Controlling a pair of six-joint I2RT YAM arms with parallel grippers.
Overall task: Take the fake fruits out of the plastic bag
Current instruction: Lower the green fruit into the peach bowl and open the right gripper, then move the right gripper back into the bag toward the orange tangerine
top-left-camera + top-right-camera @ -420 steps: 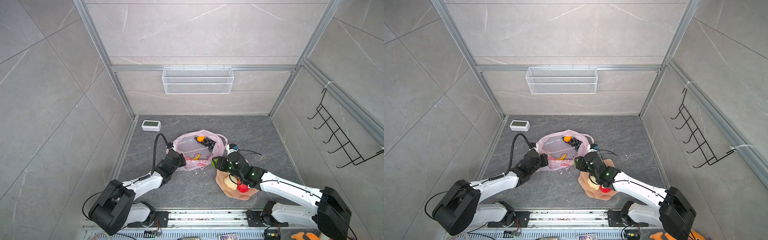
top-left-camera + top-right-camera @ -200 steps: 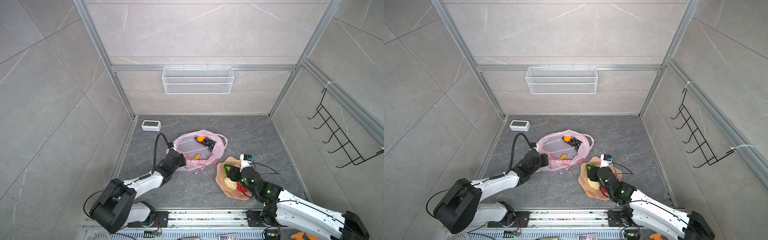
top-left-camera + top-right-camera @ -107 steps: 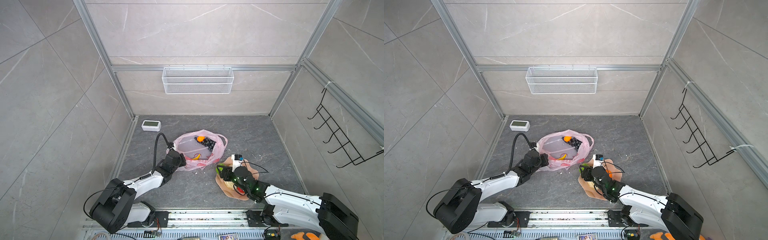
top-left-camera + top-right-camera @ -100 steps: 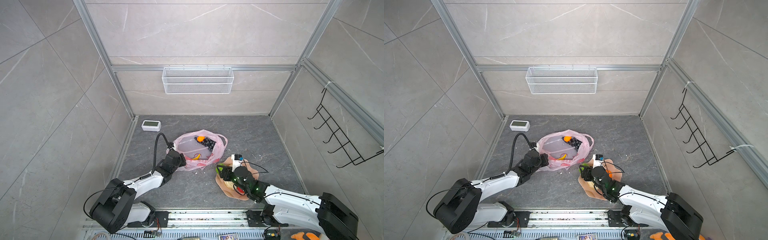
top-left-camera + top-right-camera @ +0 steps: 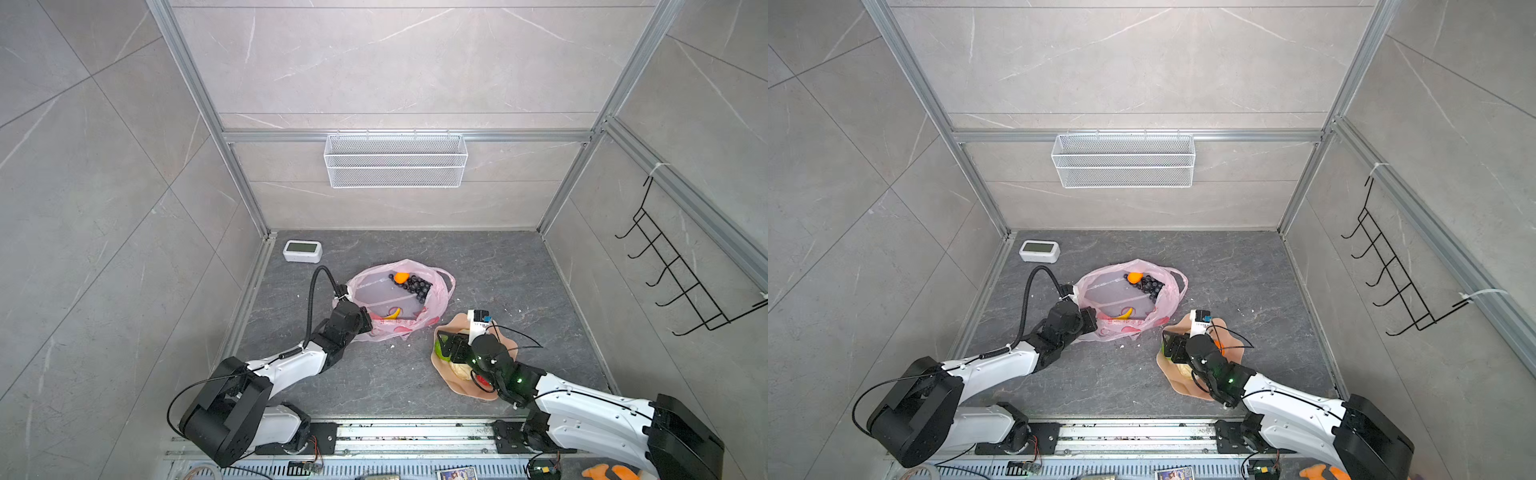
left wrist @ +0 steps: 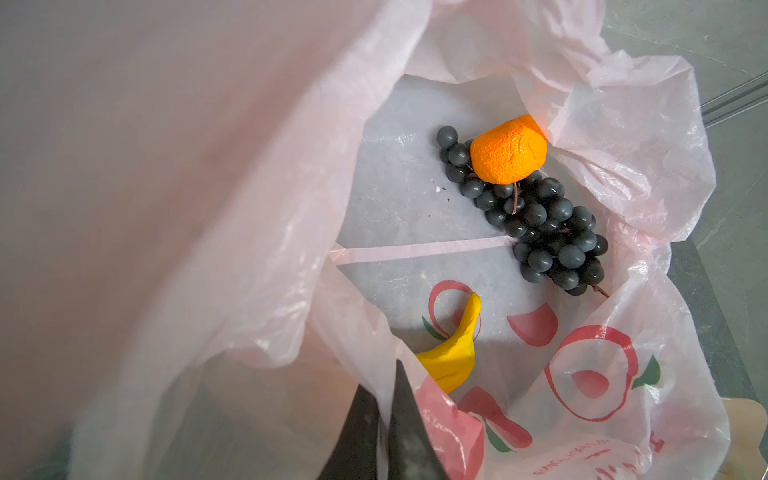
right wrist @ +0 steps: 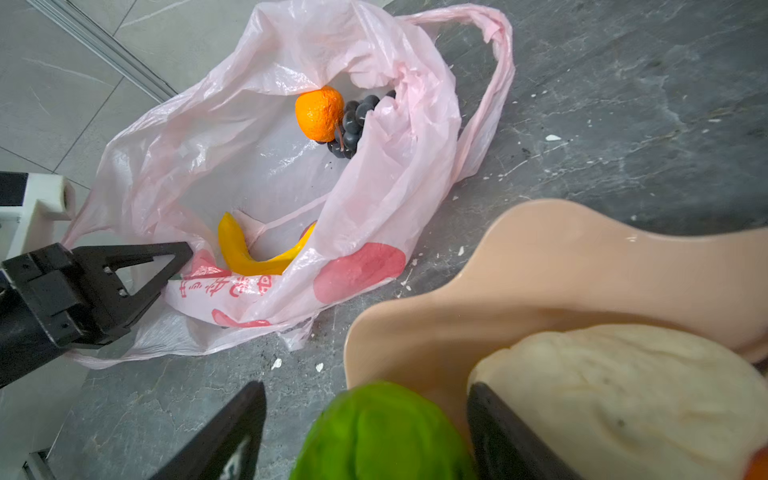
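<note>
1. plastic bag (image 5: 436,307): thin, pale pink, red fruit prints. It lies on the dark grey worktop (image 5: 498,266) with its mouth spread open. One loop handle trails on the side away from the left arm. It shows in both top views and both wrist views.
2. orange (image 6: 509,150): inside the bag at the edge farthest from the left pincer, touching the grape bunch.
3. grape bunch (image 6: 544,232): dark, inside the bag, stretched along the bag's wall.
4. banana (image 7: 249,257): yellow, inside the bag at its near edge. One end is tucked under a fold, just beside the left pincer.
5. left pincer (image 6: 384,428): closed tight, with a fold of the bag's rim nipped between its fingers at the near edge.
6. dish (image 7: 561,266): peach-pink with a wavy rim, on the worktop just beside the bag. A narrow strip of worktop lies between them.
7. green ball (image 7: 382,432): bumpy, out of the bag, at the dish's rim on the side facing the bag.
8. cream lump (image 7: 623,386): knobbly, out of the bag, in the dish beside the green ball.
9. right pincer (image 7: 365,397): outside the bag, over the dish's bag-side rim. Its jaws are spread wide on either side of the green ball, with a clear gap on one side. It grips nothing.
10. clock (image 5: 302,251): small and white, on the worktop beyond the bag, well apart from it.
</note>
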